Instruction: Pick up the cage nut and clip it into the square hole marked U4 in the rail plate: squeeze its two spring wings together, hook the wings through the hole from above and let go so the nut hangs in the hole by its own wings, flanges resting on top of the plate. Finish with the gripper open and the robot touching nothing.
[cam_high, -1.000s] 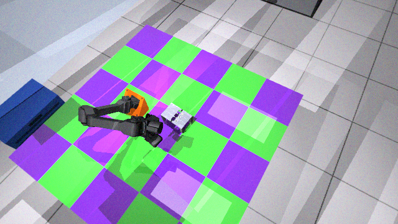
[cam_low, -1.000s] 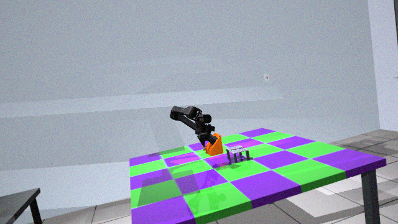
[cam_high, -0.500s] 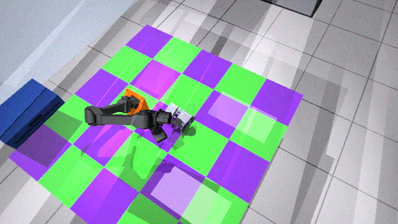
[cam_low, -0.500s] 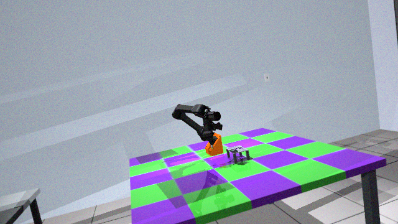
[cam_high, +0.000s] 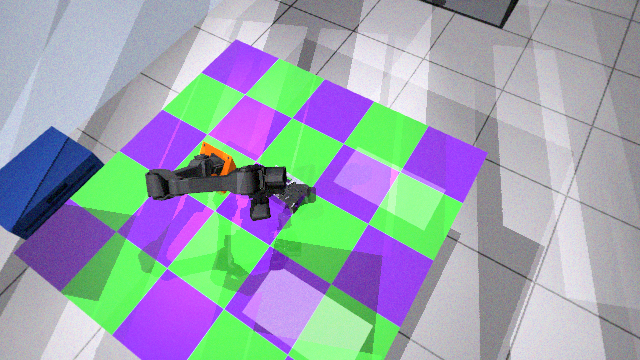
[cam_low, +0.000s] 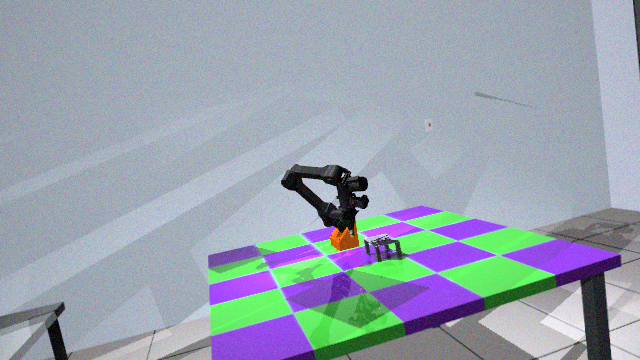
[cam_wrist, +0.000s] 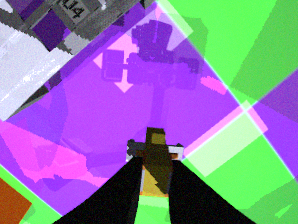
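The cage nut (cam_wrist: 157, 155) is in our fingers, pinched in a narrow gap above the checkered surface (cam_high: 320, 220) (cam_low: 460, 275) (cam_wrist: 200, 120), apart from the rail plate (cam_low: 382, 239) (cam_wrist: 30, 65).

You had the top view high above, looking steeply down on the checkered table (cam_high: 320, 220) (cam_low: 450, 280) (cam_wrist: 125, 105), the exterior farther off, facing the wall (cam_high: 100, 60) (cam_low: 200, 100) across it, and the wrist close over the tabletop all three shared.
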